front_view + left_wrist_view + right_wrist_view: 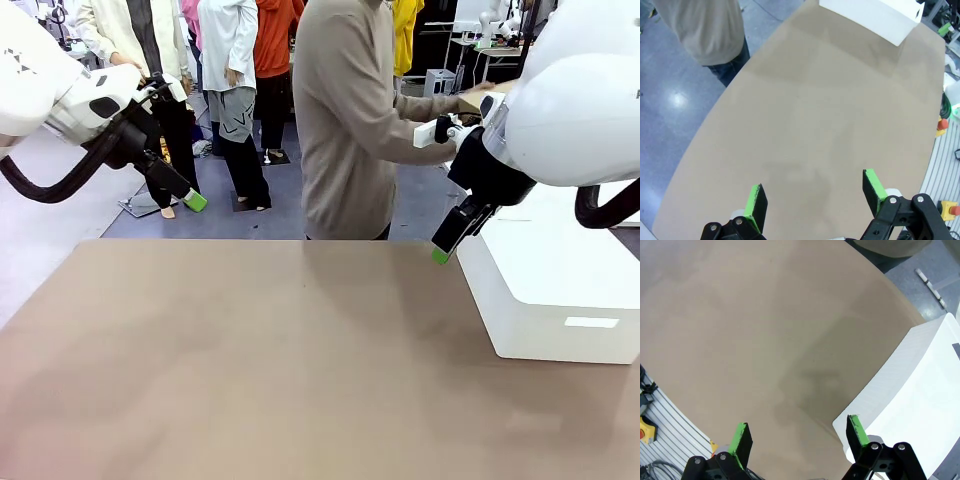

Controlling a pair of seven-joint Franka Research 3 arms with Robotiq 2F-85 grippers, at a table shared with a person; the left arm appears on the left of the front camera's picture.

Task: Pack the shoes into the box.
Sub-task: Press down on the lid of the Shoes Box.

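Past table [200,350], box [478,102] w/ person [345,120], well off both jaws.

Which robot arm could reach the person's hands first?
Probably the right: the right gripper hangs open just below the person's hands, by the white box. The left gripper is far off.

front: we are looking across the brown table [250,360] toward a person [350,120] at its far edge | left wrist: we are gazing down from high above it | right wrist: we are hanging nearer | shared: all are catching the white box [560,300] [875,17] [920,390]
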